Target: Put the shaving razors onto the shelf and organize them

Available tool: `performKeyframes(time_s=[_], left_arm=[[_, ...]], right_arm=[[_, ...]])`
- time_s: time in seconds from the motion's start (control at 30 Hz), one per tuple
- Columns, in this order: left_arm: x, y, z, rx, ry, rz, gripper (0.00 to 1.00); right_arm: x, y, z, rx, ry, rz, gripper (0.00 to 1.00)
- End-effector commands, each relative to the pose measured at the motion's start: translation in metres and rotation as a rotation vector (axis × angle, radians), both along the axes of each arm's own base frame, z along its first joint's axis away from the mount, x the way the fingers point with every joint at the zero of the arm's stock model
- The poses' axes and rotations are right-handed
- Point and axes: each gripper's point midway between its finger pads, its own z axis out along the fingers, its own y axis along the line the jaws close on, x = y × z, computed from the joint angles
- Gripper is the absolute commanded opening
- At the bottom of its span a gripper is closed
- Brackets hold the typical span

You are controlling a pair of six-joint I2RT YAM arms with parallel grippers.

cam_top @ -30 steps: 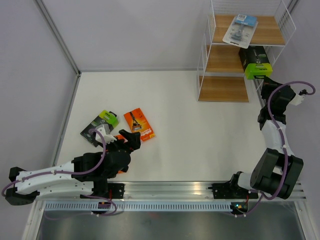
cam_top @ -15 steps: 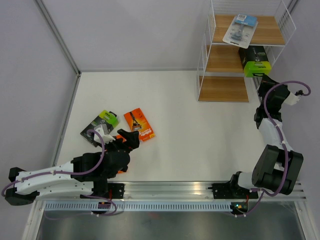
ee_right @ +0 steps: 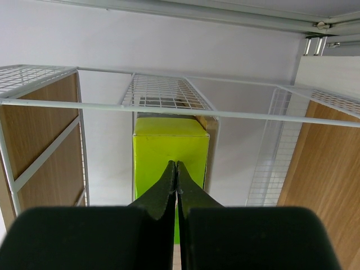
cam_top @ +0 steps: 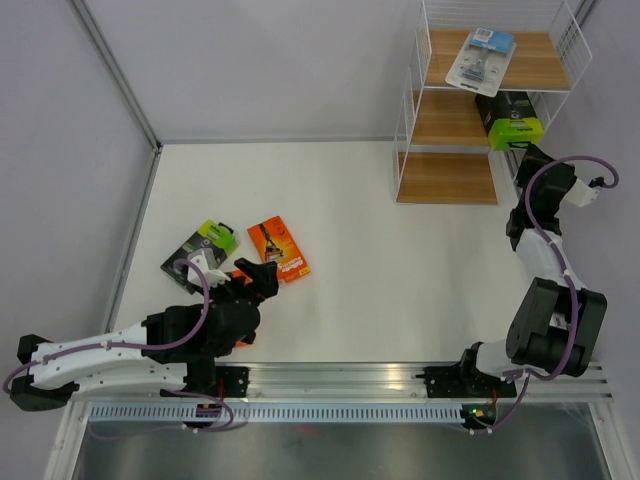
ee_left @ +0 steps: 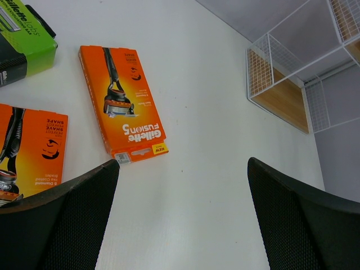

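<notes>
Orange card (ee_left: pixel 121 104): laid flat, upper left of left wrist view; judged light, stiff; to be pinched across long edges.
Left gripper (ee_left: pixel 183 164): spread wide, empty.
Right gripper (ee_right: pixel 176 169): clenched before lime-ended box (ee_right: pixel 169 143) on shelf (cam_top: pixel 447 178).

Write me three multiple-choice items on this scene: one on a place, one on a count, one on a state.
1. Where does the clear blister pack lie? A. top board of the shelf B. middle board C. bottom board
2. How many orange cards lie on the table? A. one B. two C. three
3. How do the right jaws stand? A. wide open B. shut C. clamped on an orange card
Answers: 1 A, it lies on the top wooden board; 2 B, two show in the left wrist view; 3 B, the tips meet before the lime-green box end.
</notes>
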Motion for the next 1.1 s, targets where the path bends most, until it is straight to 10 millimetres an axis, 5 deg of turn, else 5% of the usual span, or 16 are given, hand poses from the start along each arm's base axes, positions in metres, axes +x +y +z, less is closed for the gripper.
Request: performKeyframes(time_s=[0.0, 0.47, 0.8, 0.87, 1.0, 1.07], left_arm=[[0.004, 0.008, 0.006, -0.018, -0.024, 0.047, 1.00], [0.004, 0.013, 0.004, -0.016, -0.019, 0.051, 1.00], [0.000, 0.015, 0.005, -0.025, -0.007, 0.021, 1.00], [-0.001, 0.015, 0.006, -0.024, -0.005, 0.016, 1.00], [-0.004, 0.029, -0.002, -0.033, 0.026, 0.049, 1.00], [-0.005, 0.035, -0.002, -0.099, 0.041, 0.076, 1.00]], right_arm=[[0.004, -0.009, 0.019, -0.009, -0.051, -0.041, 0.01], [0.008, 0.014, 0.013, 0.004, -0.031, -0.007, 0.01], [-0.015, 0.011, 0.022, 0.008, 0.042, 0.068, 0.55], [-0.018, 0.014, 0.024, 0.015, 0.055, 0.119, 0.60], [-0.033, 0.028, 0.028, -0.009, 0.097, 0.189, 0.95], [-0.044, 0.040, 0.030, -0.034, 0.124, 0.250, 0.98]])
